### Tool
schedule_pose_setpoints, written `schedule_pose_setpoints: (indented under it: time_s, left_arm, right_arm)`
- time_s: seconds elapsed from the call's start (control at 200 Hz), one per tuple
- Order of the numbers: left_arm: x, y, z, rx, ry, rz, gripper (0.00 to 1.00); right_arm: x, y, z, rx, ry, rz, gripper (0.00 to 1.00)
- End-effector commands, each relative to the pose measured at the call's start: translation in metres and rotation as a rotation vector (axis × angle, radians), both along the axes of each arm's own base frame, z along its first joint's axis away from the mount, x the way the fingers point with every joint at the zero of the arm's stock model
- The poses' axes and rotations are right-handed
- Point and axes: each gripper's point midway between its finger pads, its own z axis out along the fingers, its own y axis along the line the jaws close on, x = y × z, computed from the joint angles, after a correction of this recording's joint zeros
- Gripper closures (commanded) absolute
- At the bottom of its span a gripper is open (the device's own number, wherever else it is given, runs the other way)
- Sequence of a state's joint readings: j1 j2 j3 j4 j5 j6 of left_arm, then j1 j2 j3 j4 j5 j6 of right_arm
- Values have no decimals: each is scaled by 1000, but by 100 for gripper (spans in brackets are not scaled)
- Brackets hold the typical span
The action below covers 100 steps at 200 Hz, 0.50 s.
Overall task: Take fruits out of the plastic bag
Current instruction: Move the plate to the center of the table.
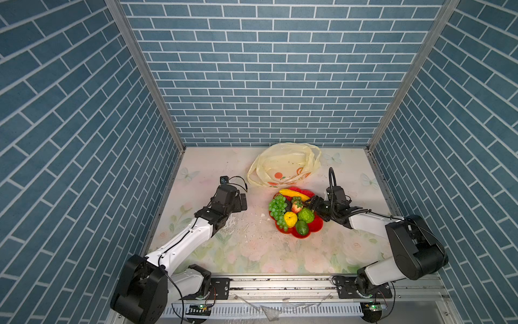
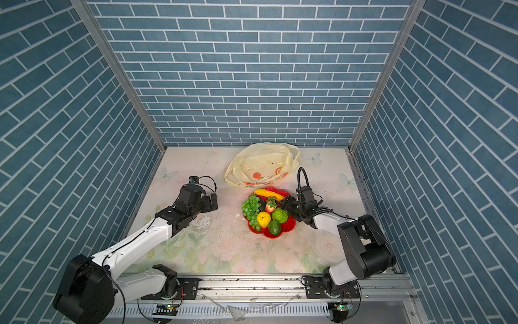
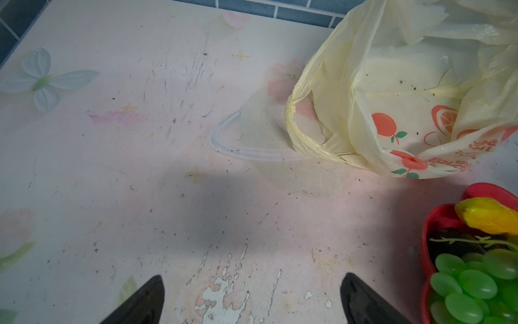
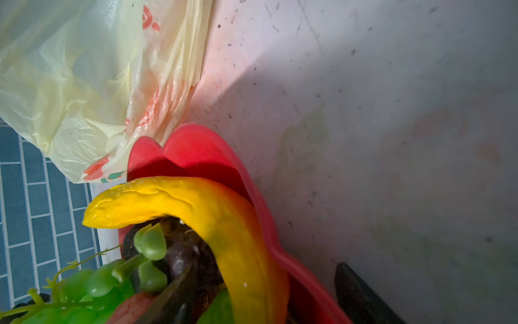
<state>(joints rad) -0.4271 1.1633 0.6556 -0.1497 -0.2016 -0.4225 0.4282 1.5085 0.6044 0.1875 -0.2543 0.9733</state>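
Nearest the robot's base, bare table is seen, and then the red flower-shaped plate, on which all the fruits in view are gathered. At its near edge a smooth green avocado is set, with the lemon and the bumpy green citrus just behind it. The grape bunch is draped down the plate's left side. Further back the strawberry and a dark avocado are lodged, and the banana is laid across the far rim.

The left claw is held spread wide and empty above the table, well apart from the plate. The right claw is spread astride the banana's end and the plate rim. A gap is seen beside the outer finger, so no pinch is judged.

Beyond the plate, touching its far rim, the plastic bag is slumped open. Only specks are made out through its thin wall, and no fruit is seen inside.

The shifting of the loaded plate is judged to be the step in hand, with the task near its end. Next, the right claw would have to be lifted clear without the banana or rim being dragged.
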Motion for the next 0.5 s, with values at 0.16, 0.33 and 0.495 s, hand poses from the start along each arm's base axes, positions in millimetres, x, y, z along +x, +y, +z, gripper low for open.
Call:
schedule_pose_setpoints:
  time_s: [0.16, 0.33, 0.495]
  left_arm:
    - [-1, 5, -9, 25, 5, 4, 1]
    - [0, 4, -9, 26, 1, 0, 1]
    - [-1, 6, -9, 29, -2, 0, 1]
  right_arm:
    - [14, 30, 12, 34, -36, 21, 23]
    - [10, 14, 5, -51, -16, -14, 20]
    - [7, -1, 6, -126, -17, -39, 16]
